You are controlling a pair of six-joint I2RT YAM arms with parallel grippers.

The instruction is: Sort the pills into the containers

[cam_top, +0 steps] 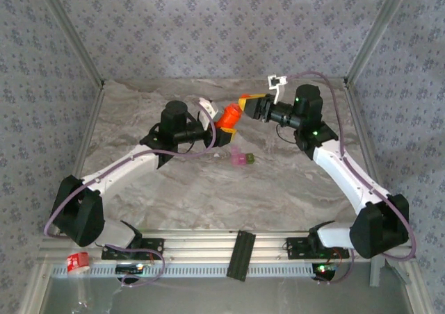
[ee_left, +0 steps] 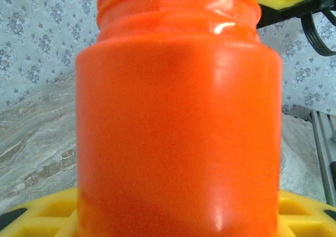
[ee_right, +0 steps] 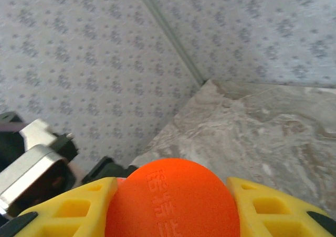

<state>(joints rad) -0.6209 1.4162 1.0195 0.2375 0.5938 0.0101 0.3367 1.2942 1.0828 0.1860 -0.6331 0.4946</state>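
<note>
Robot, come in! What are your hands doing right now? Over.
Left hand shut on orange bottle. Right hand shut on orange cap. Pink and green containers on table, nearby, untouched. Nothing in the way.

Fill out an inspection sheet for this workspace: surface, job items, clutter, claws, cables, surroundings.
Surface: marbled grey tabletop; no spills seen.
Job's things: pink-and-green containers sit on the table between the arms. The orange bottle is held off the table, neck threads showing. The orange cap is at the bottle's mouth.
Clutter: red-and-white object and black bar on the front rail.
Claws: left claw shut on the orange bottle; right claw shut on the orange cap.
Cables: a purple cable runs along each arm; no snag seen.
Surroundings: patterned walls and metal frame posts.
</note>
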